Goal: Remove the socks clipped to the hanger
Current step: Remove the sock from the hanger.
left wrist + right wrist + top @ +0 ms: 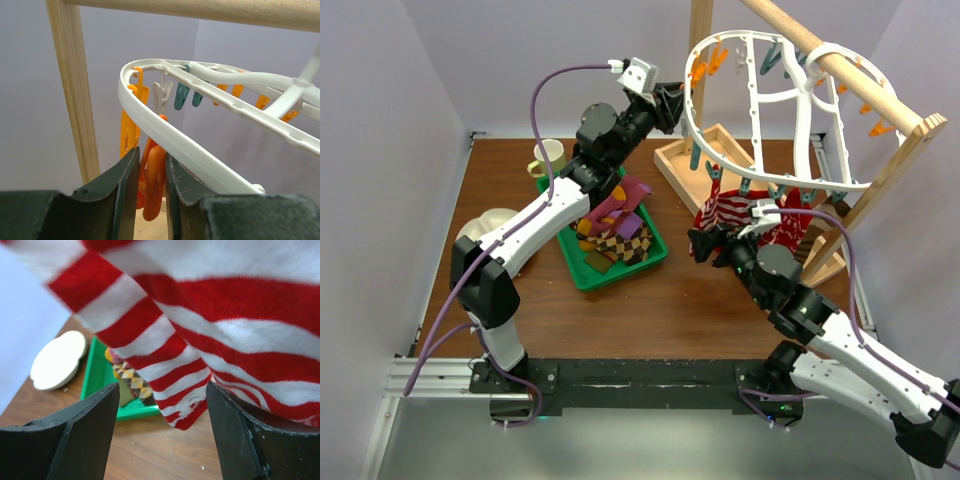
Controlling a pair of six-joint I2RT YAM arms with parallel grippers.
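The white hanger point(760, 110) hangs from a wooden rail. My left gripper point(678, 100) is up at its left rim, shut on an orange clip point(155, 180) just beneath the white rim point(170, 134). More orange and teal clips point(181, 96) dangle along the ring. A red-and-white striped sock point(728, 208) and a maroon sock point(795, 225) hang from the hanger's near side. My right gripper point(705, 243) is open at the striped sock point(200, 340), whose lower tip hangs between the jaws without touching either one.
A green tray point(625, 272) left of centre holds several patterned socks point(615, 225). Behind it stands a cream mug point(548, 155), and a white bowl-like thing point(495, 218) sits to its left. The wooden rail stand point(840, 70) fills the back right, with its post point(75, 90) close to my left gripper.
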